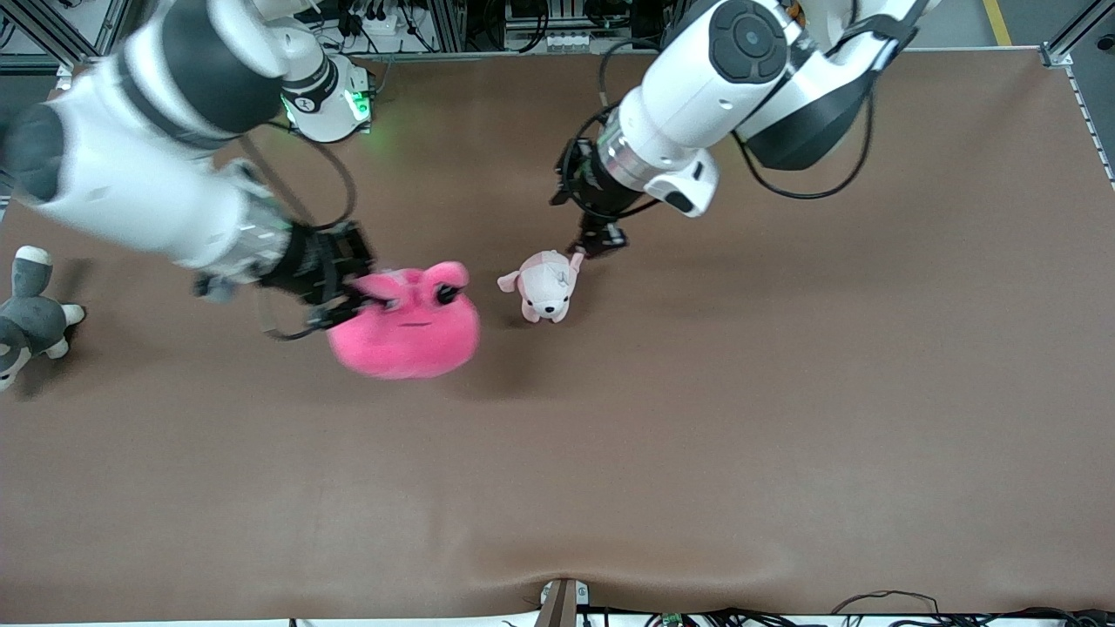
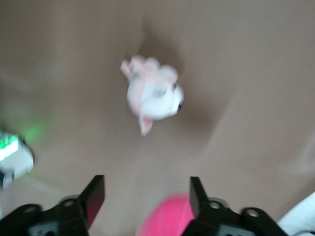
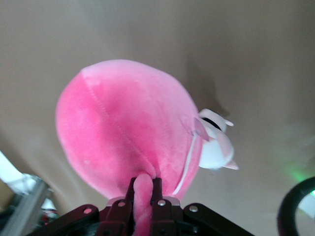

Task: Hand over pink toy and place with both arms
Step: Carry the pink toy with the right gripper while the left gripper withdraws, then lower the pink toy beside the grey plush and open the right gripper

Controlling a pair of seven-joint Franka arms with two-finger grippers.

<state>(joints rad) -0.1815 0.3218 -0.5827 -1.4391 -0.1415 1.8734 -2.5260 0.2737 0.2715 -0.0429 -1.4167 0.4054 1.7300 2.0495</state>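
Two arms reach in. The right gripper (image 1: pixel 353 292) pinches the pink toy (image 1: pixel 409 324) by its ear, lifted off the table (image 1: pixel 784 392). The left gripper (image 1: pixel 601 244) hangs open over the little dog plush (image 1: pixel 544 283).

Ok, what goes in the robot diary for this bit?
right end effector: shut on pink toy, lifted | left end effector: open, over small dog plush | handover: done

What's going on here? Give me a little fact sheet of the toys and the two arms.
pink toy: held up over the table
right end effector: shut on the pink toy's ear
left end effector: open, over the small dog plush
small dog plush: lying on the table
grey plush: at the right arm's end of the table
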